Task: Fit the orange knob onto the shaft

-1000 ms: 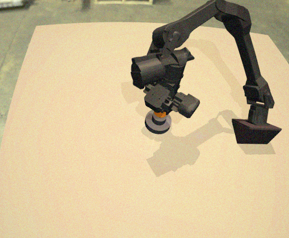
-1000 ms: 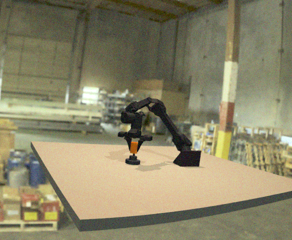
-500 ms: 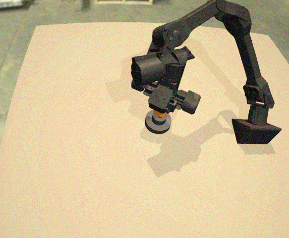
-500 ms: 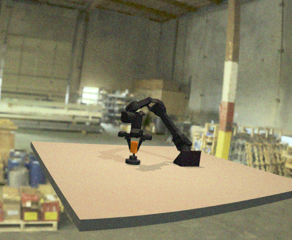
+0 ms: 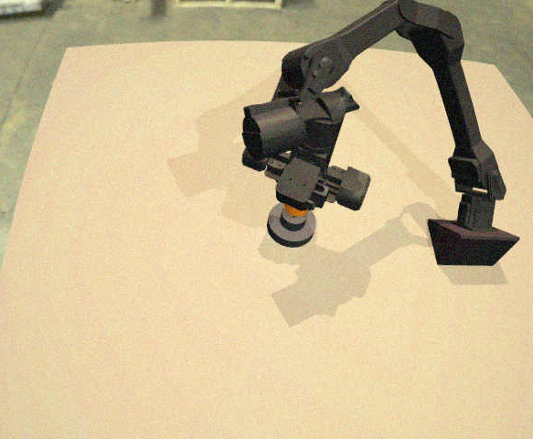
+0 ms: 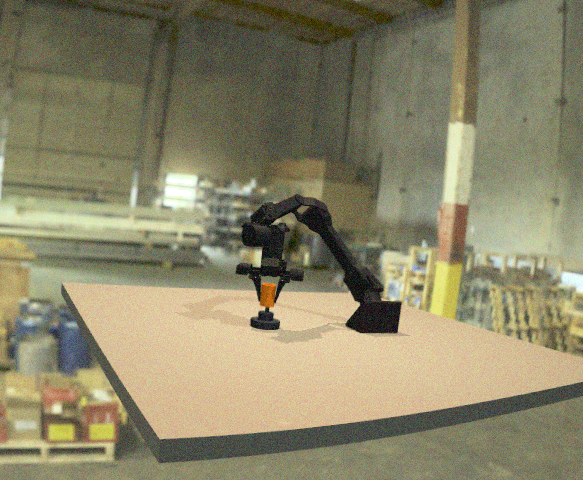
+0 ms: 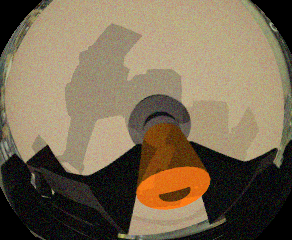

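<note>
The orange knob is a cylinder, roughly upright. My gripper is shut on it, one dark finger on each side. The round grey pedestal with its raised hub stands on the table directly below the knob. A short piece of the dark shaft shows between hub and knob. The knob's lower end is at the shaft's top, well above the hub; I cannot tell whether they touch. The wrist view shows a dark D-shaped opening in the knob's top. The shaft's flat side is hidden.
The pale table carries the pedestal and the arm's dark base, which stands to the right of the pedestal in the top and exterior views. The arm arches above the table between them and casts shadows around the pedestal.
</note>
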Available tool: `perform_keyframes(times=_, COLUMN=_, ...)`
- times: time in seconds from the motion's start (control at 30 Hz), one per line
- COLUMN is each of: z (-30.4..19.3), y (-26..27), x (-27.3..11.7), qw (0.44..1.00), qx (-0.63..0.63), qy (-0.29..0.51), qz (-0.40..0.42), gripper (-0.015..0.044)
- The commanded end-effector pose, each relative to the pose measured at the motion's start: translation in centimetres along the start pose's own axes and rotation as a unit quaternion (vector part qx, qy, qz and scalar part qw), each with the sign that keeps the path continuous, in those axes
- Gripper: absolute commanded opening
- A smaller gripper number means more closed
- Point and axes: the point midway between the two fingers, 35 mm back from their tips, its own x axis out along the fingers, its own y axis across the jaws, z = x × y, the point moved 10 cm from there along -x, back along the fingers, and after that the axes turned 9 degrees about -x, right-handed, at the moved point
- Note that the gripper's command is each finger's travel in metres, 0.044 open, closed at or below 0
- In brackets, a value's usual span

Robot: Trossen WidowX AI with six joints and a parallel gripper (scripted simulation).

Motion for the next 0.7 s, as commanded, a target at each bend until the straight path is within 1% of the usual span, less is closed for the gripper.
perform_keyframes(times=0.0, z=-0.01, y=0.05, x=0.12, qw=1.0, qx=-0.002, qy=0.001, qz=0.0, gripper=0.0)
perform_keyframes(times=0.67, z=0.07, y=-0.17, x=-0.36, qw=1.0, qx=-0.002, qy=0.001, qz=0.0, gripper=0.0)
